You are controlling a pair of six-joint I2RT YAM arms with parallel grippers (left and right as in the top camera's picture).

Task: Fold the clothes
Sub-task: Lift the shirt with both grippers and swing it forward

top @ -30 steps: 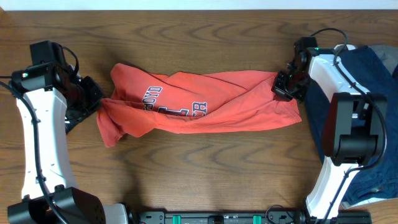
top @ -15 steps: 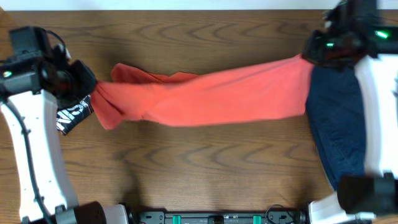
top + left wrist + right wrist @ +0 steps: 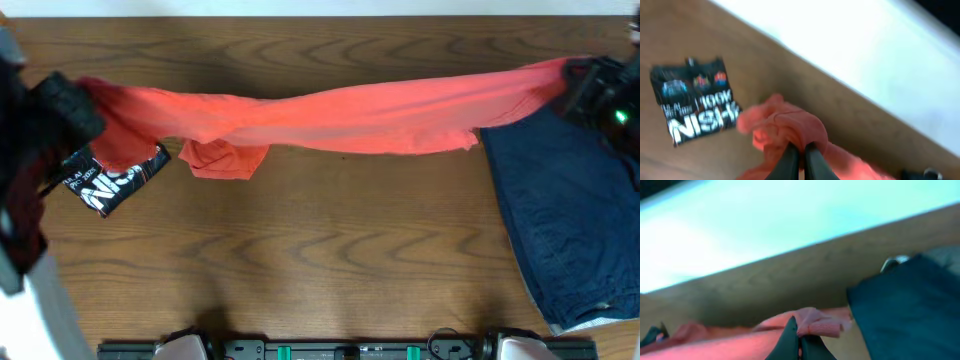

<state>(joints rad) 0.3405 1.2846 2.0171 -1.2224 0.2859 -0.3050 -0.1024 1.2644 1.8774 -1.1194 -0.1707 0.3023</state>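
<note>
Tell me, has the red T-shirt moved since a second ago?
Yes. The red T-shirt is stretched wider both ways and nearer the table's far edge; its right end crosses the navy garment's far side, its left end passes the black tee.

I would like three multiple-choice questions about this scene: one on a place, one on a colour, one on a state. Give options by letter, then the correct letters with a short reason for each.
1. Where does the black printed tee lie?
A. near the left end of the table
B. at the right end
C. in the middle of the front edge

2. What colour is the garment lying at the right end?
A. yellow
B. navy
C. white

3. In what state is the coral-red T-shirt?
A. folded flat in a square
B. stretched out between two claws
C. crumpled in a heap

Answers:
1 A: the overhead view shows it at the left, beside the red shirt's end.
2 B: the navy garment is plainly dark blue.
3 B: the left claw and the right claw are each shut on one end, and the shirt spans between them.
</note>
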